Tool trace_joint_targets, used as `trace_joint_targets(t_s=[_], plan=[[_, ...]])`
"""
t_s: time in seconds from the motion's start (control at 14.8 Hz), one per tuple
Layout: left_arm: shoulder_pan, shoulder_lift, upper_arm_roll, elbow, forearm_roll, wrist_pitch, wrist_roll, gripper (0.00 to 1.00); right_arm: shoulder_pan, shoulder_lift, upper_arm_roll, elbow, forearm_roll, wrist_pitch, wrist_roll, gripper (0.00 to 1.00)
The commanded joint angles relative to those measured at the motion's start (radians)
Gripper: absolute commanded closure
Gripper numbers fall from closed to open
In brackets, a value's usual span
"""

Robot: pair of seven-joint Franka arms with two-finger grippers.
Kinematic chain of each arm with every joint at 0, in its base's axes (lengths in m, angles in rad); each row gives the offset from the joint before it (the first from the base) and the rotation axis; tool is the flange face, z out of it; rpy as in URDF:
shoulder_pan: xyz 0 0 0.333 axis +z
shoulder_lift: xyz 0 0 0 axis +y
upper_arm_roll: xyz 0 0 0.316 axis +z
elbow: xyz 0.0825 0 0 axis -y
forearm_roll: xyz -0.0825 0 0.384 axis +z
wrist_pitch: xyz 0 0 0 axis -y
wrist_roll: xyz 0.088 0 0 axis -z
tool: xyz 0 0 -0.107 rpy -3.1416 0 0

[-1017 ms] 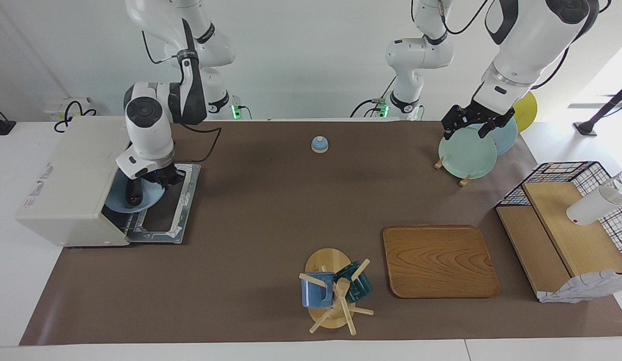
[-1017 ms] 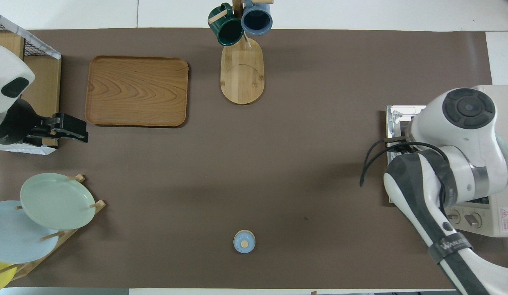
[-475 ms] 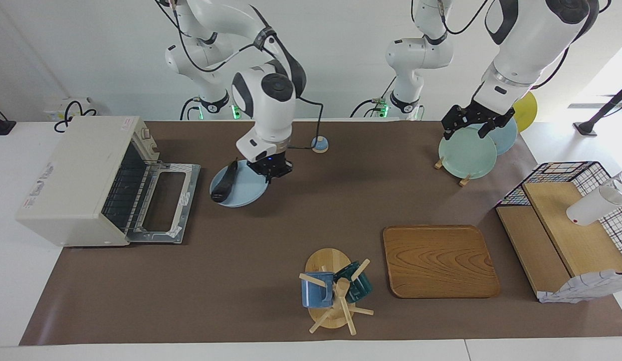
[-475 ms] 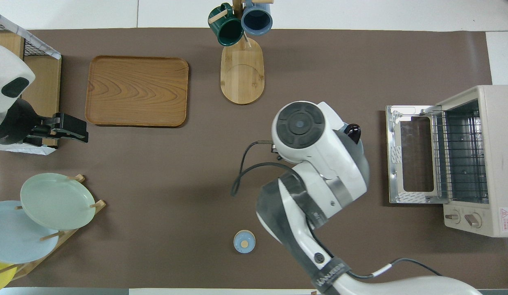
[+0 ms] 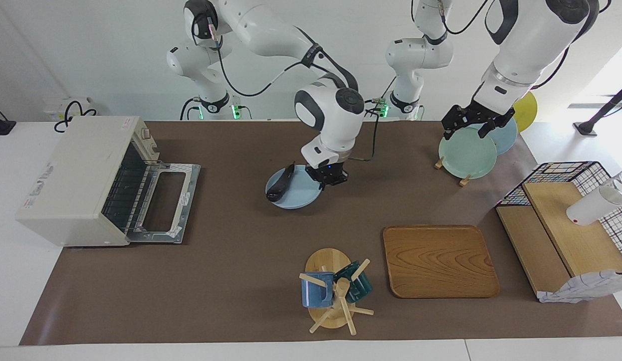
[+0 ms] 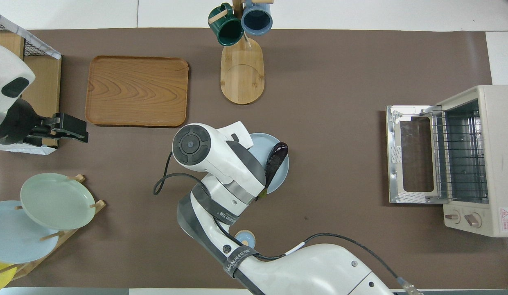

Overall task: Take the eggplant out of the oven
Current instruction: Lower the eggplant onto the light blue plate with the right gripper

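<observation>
The dark purple eggplant (image 5: 280, 187) lies on a blue plate (image 5: 296, 198) over the middle of the table, outside the cream-white oven (image 5: 70, 173). My right gripper (image 5: 327, 179) is shut on the plate's rim at the edge toward the left arm's end. I cannot tell whether the plate touches the table. In the overhead view the eggplant (image 6: 275, 161) and plate (image 6: 280, 180) show beside the right wrist, which hides the gripper. The oven (image 6: 489, 164) stands with its door (image 5: 164, 203) folded down and its wire rack bare. My left gripper (image 5: 466, 131) waits high between the plate rack and the wooden tray.
A mug tree (image 5: 333, 291) with two mugs and a wooden tray (image 5: 438, 260) lie farther from the robots. A small blue bell (image 6: 244, 238) sits near the robots. A rack of plates (image 5: 468, 153) and a wire basket shelf (image 5: 566, 225) stand at the left arm's end.
My right arm drew the plate with the eggplant out of the oven and carried it along the table to the middle. The left arm has not moved.
</observation>
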Motion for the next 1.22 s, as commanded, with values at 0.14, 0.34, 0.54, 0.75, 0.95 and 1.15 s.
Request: trace_joint_targets(t_s=[0.14,0.34,0.54,0.75,0.95,1.15], plan=[[0.008,-0.007,-0.003,-0.002,-0.001,0.006,0.003,0.0,-0.037,-0.005,0.006,0.025,0.045,0.033,0.005,0.64],[0.006,-0.007,-0.003,-0.002,-0.001,0.004,0.003,0.0,-0.06,-0.046,0.003,0.027,0.033,0.027,-0.092,0.53],[0.017,-0.007,-0.002,-0.002,-0.001,0.0,0.003,0.0,-0.128,-0.101,-0.007,0.013,0.024,-0.127,-0.267,0.56],[0.021,-0.008,-0.002,-0.002,-0.001,0.001,-0.002,0.0,-0.233,-0.183,-0.006,-0.065,-0.042,-0.248,-0.437,0.68],[0.011,-0.011,-0.003,-0.007,-0.001,0.01,0.0,0.0,-0.291,-0.275,-0.006,-0.273,-0.136,-0.235,-0.49,0.8],[-0.029,-0.017,-0.012,-0.031,-0.006,0.048,0.0,0.0,-0.372,-0.333,-0.006,-0.471,-0.223,-0.104,-0.493,0.82]])
